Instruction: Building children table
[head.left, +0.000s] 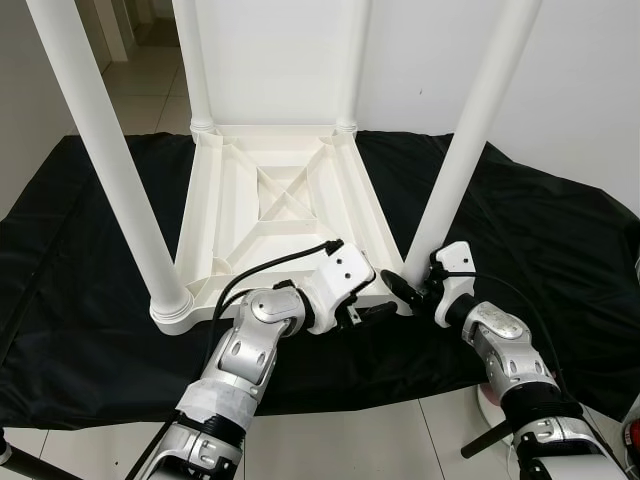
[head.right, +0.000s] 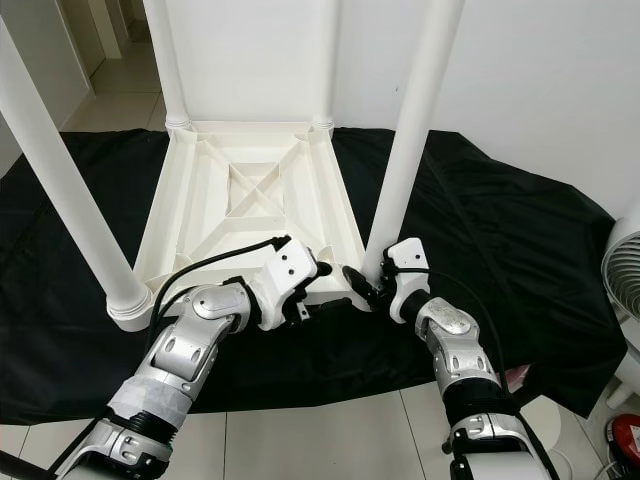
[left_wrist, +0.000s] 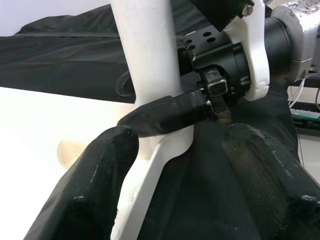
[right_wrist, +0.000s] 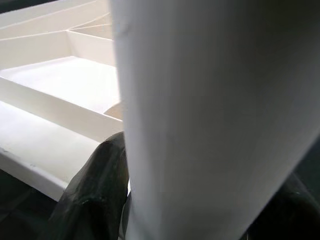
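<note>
The upturned tabletop (head.left: 270, 215) lies on a black cloth (head.left: 90, 250), three legs standing in their corners. The right tool (head.left: 405, 290) grips the fourth leg (head.left: 470, 140) at its base in the near right corner, while the left tool (head.left: 385, 310), fingers apart, straddles that corner. Seating it well probably means holding the leg upright and pressing straight down.

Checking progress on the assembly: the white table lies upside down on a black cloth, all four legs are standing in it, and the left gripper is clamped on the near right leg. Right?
Not quite: it is the right gripper clamped on the near right leg, as the left eye view shows. The left gripper is open beside the table corner. The black cloth and four legs are right.
</note>
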